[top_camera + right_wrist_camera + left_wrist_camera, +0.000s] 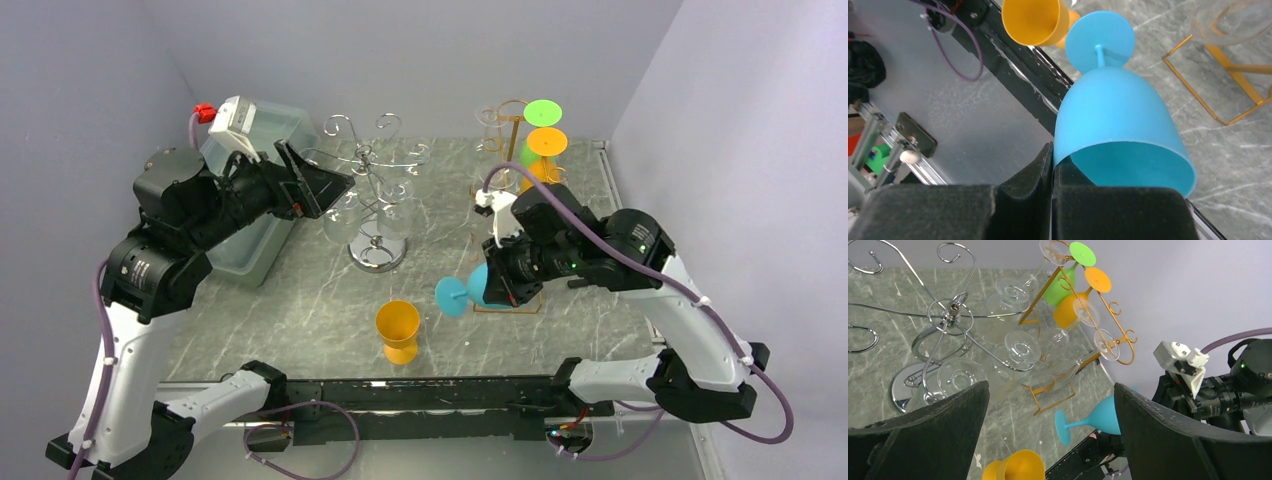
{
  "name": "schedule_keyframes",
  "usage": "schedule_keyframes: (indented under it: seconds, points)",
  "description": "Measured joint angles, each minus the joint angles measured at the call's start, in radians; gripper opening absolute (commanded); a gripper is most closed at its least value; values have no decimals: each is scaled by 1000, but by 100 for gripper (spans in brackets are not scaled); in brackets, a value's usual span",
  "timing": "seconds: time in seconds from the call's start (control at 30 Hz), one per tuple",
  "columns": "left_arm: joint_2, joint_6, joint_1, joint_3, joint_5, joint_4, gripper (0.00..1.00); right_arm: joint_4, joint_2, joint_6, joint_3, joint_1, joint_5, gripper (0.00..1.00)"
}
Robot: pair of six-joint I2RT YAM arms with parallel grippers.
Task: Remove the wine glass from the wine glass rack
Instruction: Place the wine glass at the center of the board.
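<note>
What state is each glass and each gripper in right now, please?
Blue wine glass, off the rack, held sideways by its rim.
Right gripper, jaws shut on the blue wine glass.
Left gripper, jaws wide open, empty.
Standing orange wine glass, upright on the table.
Green wine glass, hanging upside down on the gold rack.
Hanging orange wine glass, upside down, same rack.
Clear wine glass, hanging on the silver rack.
</note>
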Motion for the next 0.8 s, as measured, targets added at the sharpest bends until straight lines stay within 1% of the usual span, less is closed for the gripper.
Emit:
schedule_keyframes:
  seconds: [0.27,0.43,0.7,0.8]
  points:
    - [-12,4,0,-31,-13,-1,99,-4,26,60,-112,136,103,0]
    - [-14,10,0,-36,-15,-1,100,28,52,108,-204,214,134,0]
    - [-26,24,0,-37,-25,-2,100,121,108,147,-332,242,151,0]
    - [-37,25,0,-37,-33,-2,100,143,130,151,-351,242,152,0]
